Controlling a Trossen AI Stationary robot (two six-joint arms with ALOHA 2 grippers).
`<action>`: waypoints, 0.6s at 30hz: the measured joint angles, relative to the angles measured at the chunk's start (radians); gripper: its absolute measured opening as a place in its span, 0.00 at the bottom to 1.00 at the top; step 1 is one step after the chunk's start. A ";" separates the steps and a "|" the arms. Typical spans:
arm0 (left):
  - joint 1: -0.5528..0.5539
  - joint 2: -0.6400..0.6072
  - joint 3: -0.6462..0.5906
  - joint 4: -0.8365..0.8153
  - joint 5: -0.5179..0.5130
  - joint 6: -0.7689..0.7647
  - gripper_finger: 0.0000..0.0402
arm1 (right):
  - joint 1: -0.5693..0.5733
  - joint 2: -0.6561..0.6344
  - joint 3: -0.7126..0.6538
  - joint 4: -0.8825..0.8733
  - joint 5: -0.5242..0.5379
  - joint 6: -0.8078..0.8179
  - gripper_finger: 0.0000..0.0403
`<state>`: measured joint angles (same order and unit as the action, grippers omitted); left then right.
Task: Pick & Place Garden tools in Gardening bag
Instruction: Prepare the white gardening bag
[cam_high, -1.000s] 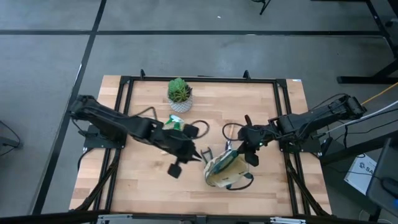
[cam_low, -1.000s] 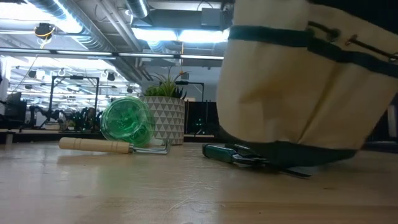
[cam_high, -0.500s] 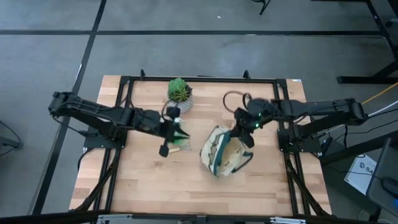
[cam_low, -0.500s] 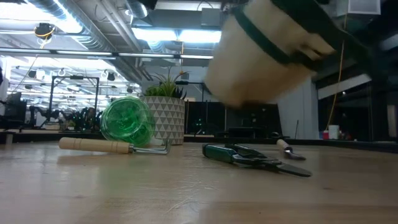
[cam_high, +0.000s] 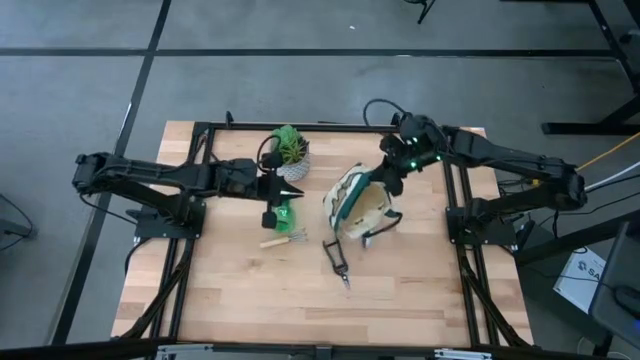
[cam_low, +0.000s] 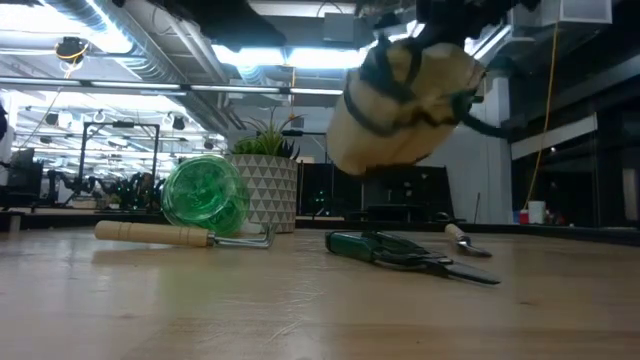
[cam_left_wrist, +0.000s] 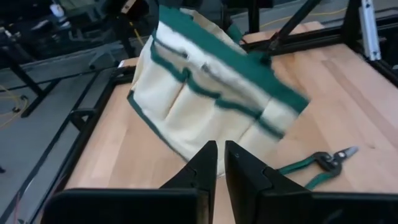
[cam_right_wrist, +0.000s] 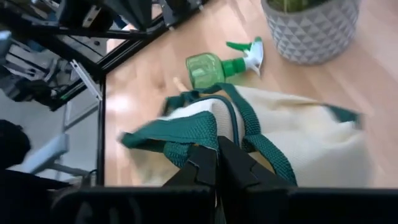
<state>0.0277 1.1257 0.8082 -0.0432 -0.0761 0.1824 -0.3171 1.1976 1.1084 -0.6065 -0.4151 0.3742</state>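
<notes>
Right gripper (cam_right_wrist: 216, 163), jaws clamped on the gardening bag (cam_high: 358, 205), holds it clear above the desk (cam_high: 420, 290). Left gripper (cam_high: 288, 191), jaws nearly closed and empty, hovers beside the bag. Pruning shears (cam_high: 335, 262) lie below the bag.

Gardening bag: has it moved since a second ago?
Yes. The gardening bag, held by the right gripper, has been lifted off the table and carried toward the plant pot side, uncovering the pruning shears.

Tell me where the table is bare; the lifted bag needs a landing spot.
Bare wood spans the near edge of the table, below the rake and shears. The far middle is crowded: plant pot, spray bottle, left gripper, and the hanging bag.
</notes>
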 joint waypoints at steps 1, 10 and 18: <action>0.004 0.010 0.000 0.008 0.000 0.003 0.07 | -0.019 0.015 0.000 0.000 -0.028 0.000 0.01; 0.015 0.125 0.000 0.118 0.037 0.078 0.08 | -0.101 0.186 0.000 0.050 -0.110 -0.046 0.01; 0.013 0.193 0.002 0.215 0.138 0.093 0.12 | -0.112 0.289 0.000 0.266 -0.217 -0.044 0.01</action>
<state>0.0410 1.3188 0.8099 0.1718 0.0623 0.2756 -0.4287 1.4861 1.1084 -0.3405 -0.6323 0.3303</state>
